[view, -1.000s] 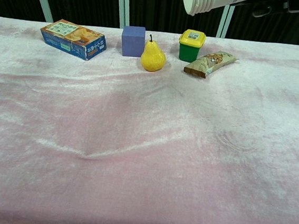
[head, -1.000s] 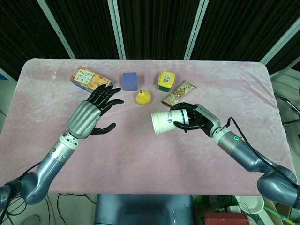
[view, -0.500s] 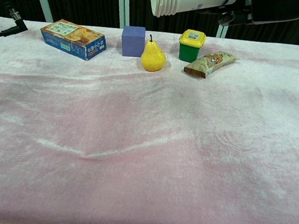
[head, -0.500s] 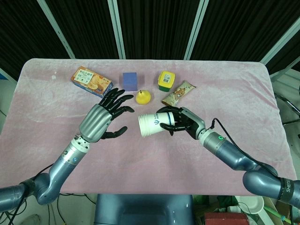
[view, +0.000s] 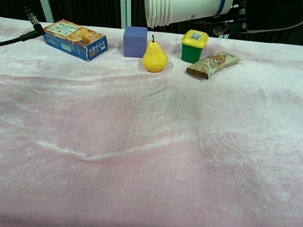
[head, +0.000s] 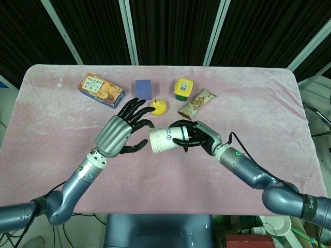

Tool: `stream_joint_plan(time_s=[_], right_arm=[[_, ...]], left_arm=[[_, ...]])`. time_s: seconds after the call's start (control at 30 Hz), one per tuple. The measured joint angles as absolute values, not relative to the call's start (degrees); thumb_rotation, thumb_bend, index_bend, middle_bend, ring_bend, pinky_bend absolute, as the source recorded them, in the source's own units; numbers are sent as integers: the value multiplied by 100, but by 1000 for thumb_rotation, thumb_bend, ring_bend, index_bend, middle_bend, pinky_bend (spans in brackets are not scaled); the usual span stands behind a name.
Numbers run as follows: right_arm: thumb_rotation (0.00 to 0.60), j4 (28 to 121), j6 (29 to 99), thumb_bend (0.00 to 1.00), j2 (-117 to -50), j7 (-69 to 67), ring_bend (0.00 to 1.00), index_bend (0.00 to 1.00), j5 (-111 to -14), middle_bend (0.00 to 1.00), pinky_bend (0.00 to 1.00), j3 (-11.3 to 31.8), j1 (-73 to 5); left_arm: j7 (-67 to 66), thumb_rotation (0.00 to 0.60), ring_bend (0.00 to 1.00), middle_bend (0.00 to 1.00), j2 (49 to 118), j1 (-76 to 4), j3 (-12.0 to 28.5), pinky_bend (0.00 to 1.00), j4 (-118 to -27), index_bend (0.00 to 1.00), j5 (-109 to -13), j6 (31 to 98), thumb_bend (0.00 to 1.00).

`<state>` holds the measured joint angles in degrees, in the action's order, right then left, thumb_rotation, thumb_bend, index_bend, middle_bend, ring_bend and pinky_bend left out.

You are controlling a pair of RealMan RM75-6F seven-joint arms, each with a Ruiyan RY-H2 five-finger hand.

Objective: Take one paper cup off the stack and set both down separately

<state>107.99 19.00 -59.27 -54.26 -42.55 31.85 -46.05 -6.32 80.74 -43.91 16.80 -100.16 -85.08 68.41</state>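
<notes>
A stack of white paper cups point(head: 164, 140) lies sideways in the air above the table's middle, rims pointing toward my left side. My right hand point(head: 197, 137) grips it around its closed end. The chest view shows the same cup stack point(view: 186, 4) along the top edge, several rims visible at its left end, with my right hand point(view: 268, 12) dark behind it. My left hand point(head: 122, 133) hovers just left of the rims, fingers spread and holding nothing; its thumb reaches toward the rims, and I cannot tell whether it touches them.
Along the back of the pink cloth point(head: 51, 113) stand a snack box point(head: 101, 89), a purple cube point(head: 143, 89), a yellow pear point(head: 159, 106), a green jar with a yellow lid point(head: 183, 89) and a snack bar wrapper point(head: 196, 103). A black cable point(view: 13, 40) crosses the chest view's upper left.
My right hand has carried the cup stack leftward toward the table's middle. My left hand has moved right and closer, now just beside the rims.
</notes>
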Motion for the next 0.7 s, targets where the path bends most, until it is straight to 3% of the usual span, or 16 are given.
stream_joint_plan(time_s=[0.3,0.7], right_arm=[[600,10842,1825,413,-5915,-5312,650,630,-4189,543,669,3265,-4537],[600,10772,1689,414,-5954,-5162,650,635,-4140,544,670,3308,-4490]], left_arm=[[-615,600,0,205,8321,-4490,1693,6,-9793,465,-8440,6876,416],[-639,600,0,222,8523,-4542,1665,6,-9579,488,-8504,7037,429]])
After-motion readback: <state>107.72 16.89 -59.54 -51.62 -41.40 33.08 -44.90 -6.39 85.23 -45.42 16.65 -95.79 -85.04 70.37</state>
